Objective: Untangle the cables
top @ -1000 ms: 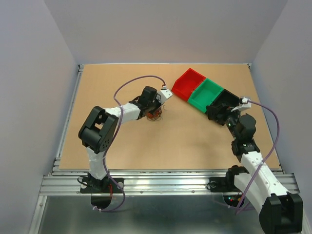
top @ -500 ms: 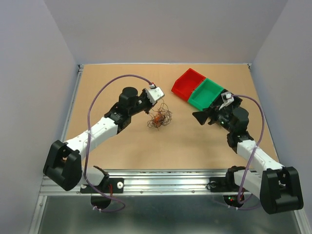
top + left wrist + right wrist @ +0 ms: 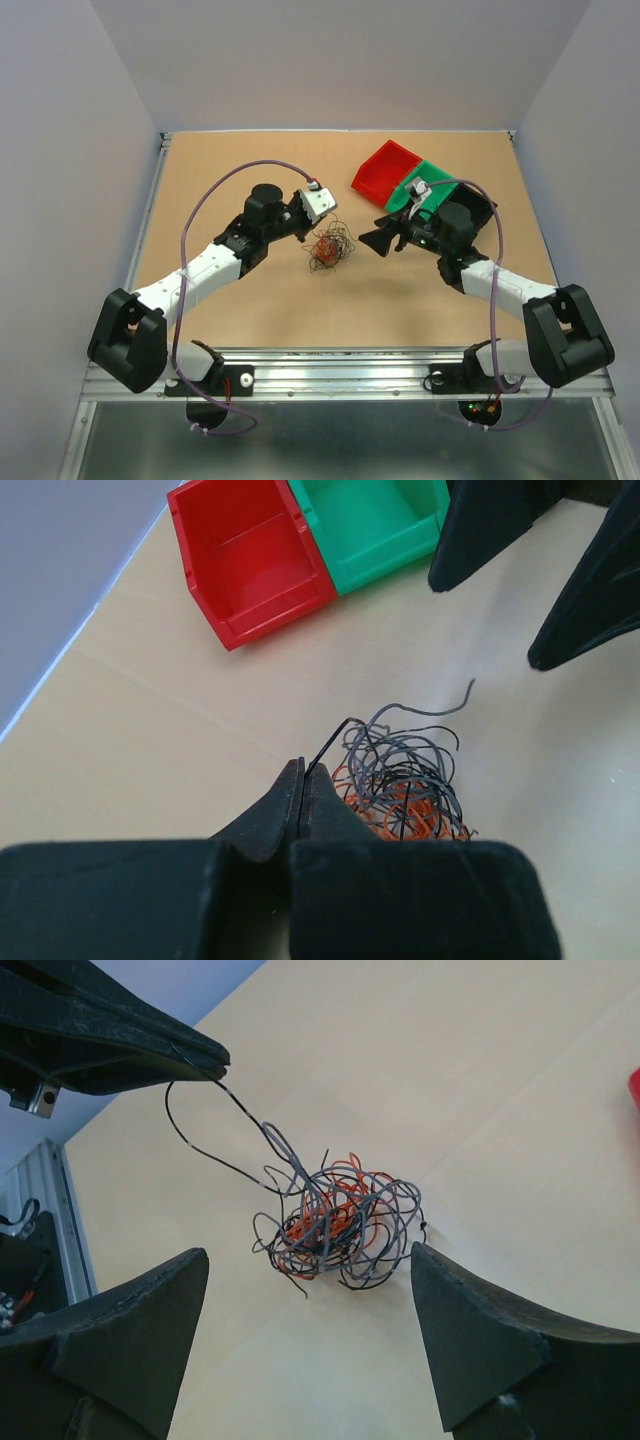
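Note:
The cables hang in the air from my left gripper as one small tangle of hair-thin black, grey and orange wires, also seen in the left wrist view and the right wrist view. My left gripper sits just left of the tangle. Its jaws are shut on a single black strand that runs from the tangle up to its tips. My right gripper stands open just right of the tangle, pointing at it. The tangle hangs just ahead of its spread fingers, touching neither.
A red bin and a green bin stand side by side at the back right, both empty in the left wrist view. A black bin beside them is partly hidden by the right arm. Bare tabletop lies below the tangle.
My right gripper has swung left from the bins to the tangle's right side, narrowing slightly. The left gripper has lifted the tangle off the table, still shut.

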{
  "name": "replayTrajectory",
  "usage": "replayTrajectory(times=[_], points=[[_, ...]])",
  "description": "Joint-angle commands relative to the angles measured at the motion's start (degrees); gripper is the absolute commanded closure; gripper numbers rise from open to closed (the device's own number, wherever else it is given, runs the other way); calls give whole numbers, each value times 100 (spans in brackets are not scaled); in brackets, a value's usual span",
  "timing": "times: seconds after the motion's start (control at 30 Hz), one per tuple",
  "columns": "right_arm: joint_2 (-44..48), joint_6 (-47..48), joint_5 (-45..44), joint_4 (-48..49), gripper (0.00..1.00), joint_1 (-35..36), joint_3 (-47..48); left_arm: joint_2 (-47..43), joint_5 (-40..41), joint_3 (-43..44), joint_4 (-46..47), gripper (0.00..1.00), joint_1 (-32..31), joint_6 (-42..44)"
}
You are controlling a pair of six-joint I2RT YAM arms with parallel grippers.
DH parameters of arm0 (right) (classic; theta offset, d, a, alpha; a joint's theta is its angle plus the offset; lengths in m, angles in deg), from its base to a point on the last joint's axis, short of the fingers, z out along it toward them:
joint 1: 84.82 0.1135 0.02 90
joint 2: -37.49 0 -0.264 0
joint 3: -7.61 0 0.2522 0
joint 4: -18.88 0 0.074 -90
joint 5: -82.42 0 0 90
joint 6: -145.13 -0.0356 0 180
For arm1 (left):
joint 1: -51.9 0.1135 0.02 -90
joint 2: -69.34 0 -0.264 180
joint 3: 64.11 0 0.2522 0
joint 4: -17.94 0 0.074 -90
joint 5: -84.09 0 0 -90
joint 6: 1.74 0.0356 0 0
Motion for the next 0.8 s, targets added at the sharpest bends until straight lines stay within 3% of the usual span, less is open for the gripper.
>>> replayTrajectory(times=[0.0,0.47,0.77], points=[[-331,382,19,363,16,281,553,-207,-189,10,135,100,7,90],[-1360,488,-947,407,38,651,1204,-374,-470,-43,47,100,-1,196],[-1485,559,-685,425,52,756,1319,-357,-462,-34,38,100,7,205]])
